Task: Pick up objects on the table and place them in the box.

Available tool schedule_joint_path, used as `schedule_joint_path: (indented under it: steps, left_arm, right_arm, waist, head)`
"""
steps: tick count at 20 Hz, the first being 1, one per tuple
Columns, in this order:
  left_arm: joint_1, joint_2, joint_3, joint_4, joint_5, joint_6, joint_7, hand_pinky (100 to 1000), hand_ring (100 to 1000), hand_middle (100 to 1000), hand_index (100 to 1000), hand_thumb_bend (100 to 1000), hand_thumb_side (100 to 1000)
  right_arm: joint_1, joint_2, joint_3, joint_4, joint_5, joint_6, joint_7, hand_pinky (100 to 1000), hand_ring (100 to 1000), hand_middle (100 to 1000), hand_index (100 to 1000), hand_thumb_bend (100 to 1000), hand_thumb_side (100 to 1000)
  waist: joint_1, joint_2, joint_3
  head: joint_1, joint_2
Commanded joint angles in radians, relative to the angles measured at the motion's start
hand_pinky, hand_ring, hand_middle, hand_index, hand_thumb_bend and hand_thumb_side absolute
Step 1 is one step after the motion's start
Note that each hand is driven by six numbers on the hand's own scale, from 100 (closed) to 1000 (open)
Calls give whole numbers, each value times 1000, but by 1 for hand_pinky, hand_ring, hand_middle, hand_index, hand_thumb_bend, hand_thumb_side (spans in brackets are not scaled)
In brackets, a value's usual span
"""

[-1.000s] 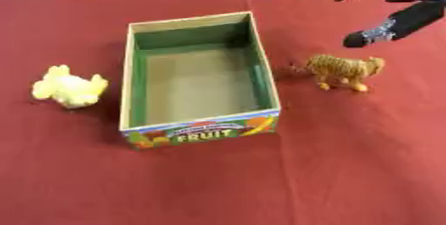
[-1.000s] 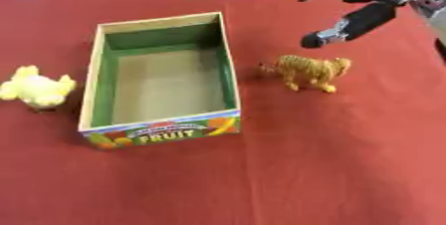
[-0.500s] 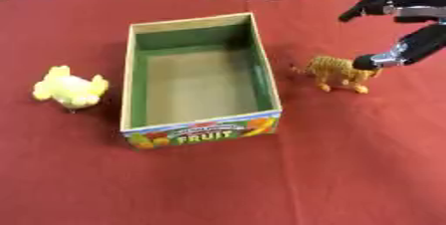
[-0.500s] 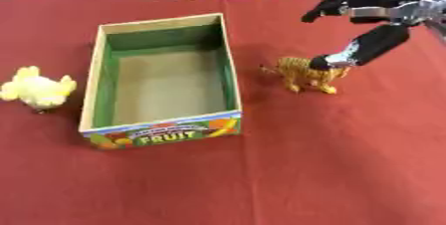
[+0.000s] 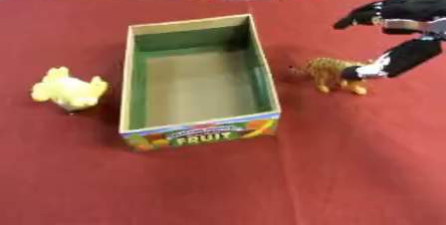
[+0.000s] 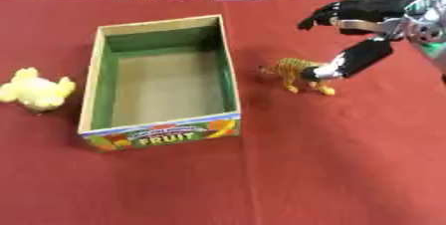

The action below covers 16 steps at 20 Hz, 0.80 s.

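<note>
A small striped toy tiger is seen standing on its legs on the red tabletop, just beside the right wall of the box. Its long axis lies roughly across the view, from left to right; the end farthest from the box looks like the head, but this cannot be told with certainty. The box is an open cardboard one with green inner walls, and the word FRUIT is printed on its near face. Its long axis runs away from the robot, and nothing is seen inside it.

On the other side of the box, well apart from the tiger, a yellow plush toy is placed on the tabletop near the left wall.

The right hand is brought in from the upper right corner and is held above the tabletop. Its fingers are spread and pointed to the left, above the tiger, while the thumb is stretched down and to the left, with its tip at the body of the tiger. Whether the tip really touches the toy cannot be told. The fingers are released, and nothing is grasped by them.

The left hand is shown in neither view.
</note>
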State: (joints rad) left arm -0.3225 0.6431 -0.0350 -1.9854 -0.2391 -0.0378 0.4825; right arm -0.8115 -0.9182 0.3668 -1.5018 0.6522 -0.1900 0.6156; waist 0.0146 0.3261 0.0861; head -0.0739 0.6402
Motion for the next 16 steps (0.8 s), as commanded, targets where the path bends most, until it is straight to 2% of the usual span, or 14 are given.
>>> schedule_joint_path:
  steps: [1, 8, 14, 16]
  left_arm:
    - [-12, 29, 2, -15, -1, -4, -6, 536, 780, 785, 764, 100, 882]
    - [-14, 25, -1, -15, 1, -9, -14, 534, 780, 785, 762, 100, 883]
    - [-15, 24, -1, -15, 2, -10, -14, 533, 780, 784, 762, 100, 882]
    - [-14, 23, -1, -15, 2, -10, -14, 533, 780, 784, 762, 100, 883]
  right_arm:
    - [-24, -8, 2, 21, 50, 10, -27, 895, 938, 875, 974, 458, 815]
    - [-33, 19, 21, 101, 115, -2, -45, 887, 934, 866, 965, 435, 760]
    - [-36, 30, 19, 159, 117, -22, -25, 884, 933, 858, 964, 430, 729]
    - [-38, 35, 20, 170, 111, -26, -18, 880, 931, 839, 960, 401, 716]
  waist:
    - [1, -15, 2]
    - [3, -9, 6]
    - [3, -6, 7]
    - [2, -6, 8]
  head:
    - [-5, -13]
    - [-6, -16]
    - [-5, -17]
    - [-5, -18]
